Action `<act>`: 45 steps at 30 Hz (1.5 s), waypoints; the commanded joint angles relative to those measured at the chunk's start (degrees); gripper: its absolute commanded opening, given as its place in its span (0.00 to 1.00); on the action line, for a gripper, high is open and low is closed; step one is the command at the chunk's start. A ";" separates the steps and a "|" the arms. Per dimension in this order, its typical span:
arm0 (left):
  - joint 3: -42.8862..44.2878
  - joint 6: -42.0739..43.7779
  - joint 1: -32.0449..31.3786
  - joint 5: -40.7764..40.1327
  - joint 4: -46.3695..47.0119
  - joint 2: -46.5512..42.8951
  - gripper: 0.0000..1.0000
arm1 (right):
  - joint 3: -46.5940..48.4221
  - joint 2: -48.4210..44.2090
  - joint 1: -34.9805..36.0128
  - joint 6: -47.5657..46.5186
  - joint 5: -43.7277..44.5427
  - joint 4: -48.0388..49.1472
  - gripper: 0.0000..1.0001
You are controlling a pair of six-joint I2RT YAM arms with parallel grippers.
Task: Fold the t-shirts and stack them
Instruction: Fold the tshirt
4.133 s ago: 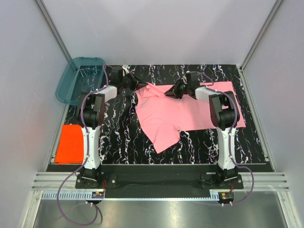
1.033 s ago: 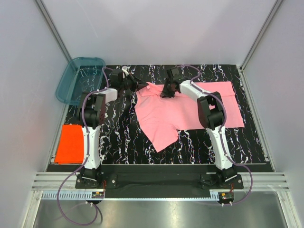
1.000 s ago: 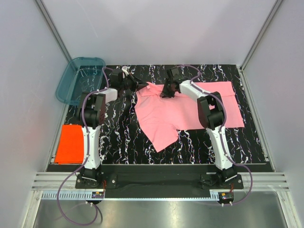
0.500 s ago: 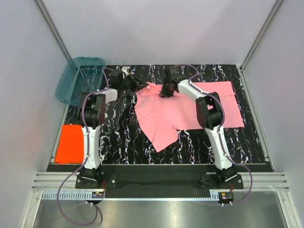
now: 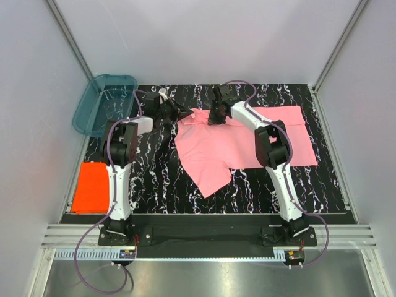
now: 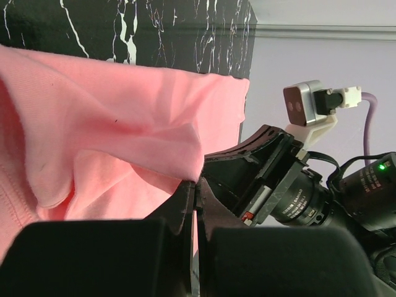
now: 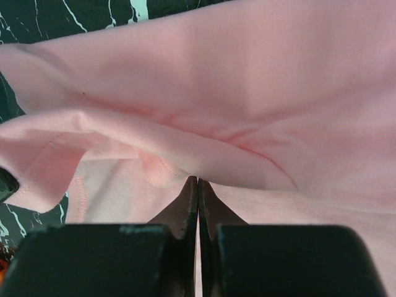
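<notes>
L gripper (image 6: 193, 185) clenching pink t-shirt (image 5: 229, 145) at its far edge, R gripper shut at its fold, not holding it; cloth seeming light, limp, so pinching seams.

Top view: you can make out the fingertips of the left gripper (image 5: 182, 113) and the right gripper (image 5: 212, 120), as both are dark against the pink t-shirt. The right arm (image 5: 272, 145) covers a strip of the pink t-shirt (image 5: 216, 151), and the orange-red t-shirt (image 5: 91, 187) meets the left arm (image 5: 120, 167), so you cannot tell where its right edge ends. Wrist views: the pink t-shirt runs off the left edge in one and off every edge in the other. Each camera's own fingers (image 6: 93, 260) fill the bottom as a blurred dark mass, and you cannot see how much cloth sits between the closed tips.
</notes>
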 commanded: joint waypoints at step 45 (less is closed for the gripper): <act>-2.21 -0.80 0.13 2.27 4.56 -3.42 0.00 | 14.31 5.84 3.95 -10.69 11.11 -11.94 0.00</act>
